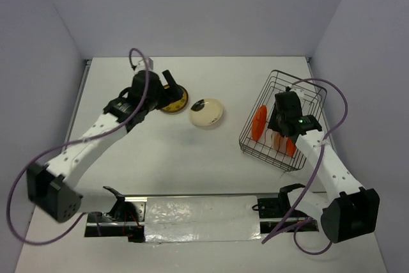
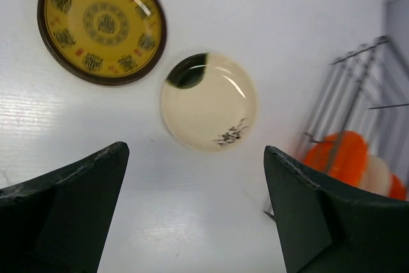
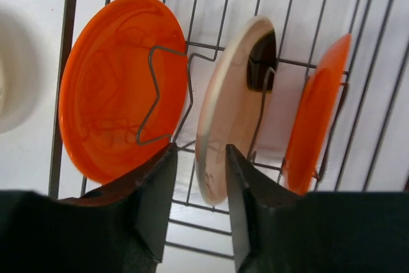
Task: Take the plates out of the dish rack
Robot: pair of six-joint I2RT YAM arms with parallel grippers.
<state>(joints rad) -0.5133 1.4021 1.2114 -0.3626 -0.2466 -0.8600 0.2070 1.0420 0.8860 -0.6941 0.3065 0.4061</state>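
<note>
The dish rack (image 1: 305, 84) stands at the right. In the right wrist view an orange plate (image 3: 121, 87), a cream plate (image 3: 227, 107) and a second orange plate (image 3: 316, 113) stand upright in its slots (image 3: 192, 49). My right gripper (image 3: 201, 148) is inside the rack (image 1: 279, 126), with its jaws narrowly open on either side of the cream plate's top rim. A yellow-brown patterned plate (image 1: 174, 100) and a cream plate with a dark patch (image 1: 206, 112) lie flat on the table. My left gripper (image 2: 195, 150) is open and empty above the table, near these two plates (image 2: 102, 25) (image 2: 209, 101).
The rack's wire side (image 2: 358, 87) and an orange plate (image 2: 339, 155) show at the right of the left wrist view. Grey walls enclose the table on three sides. A foil-covered strip (image 1: 198, 212) lies along the near edge between the arm bases.
</note>
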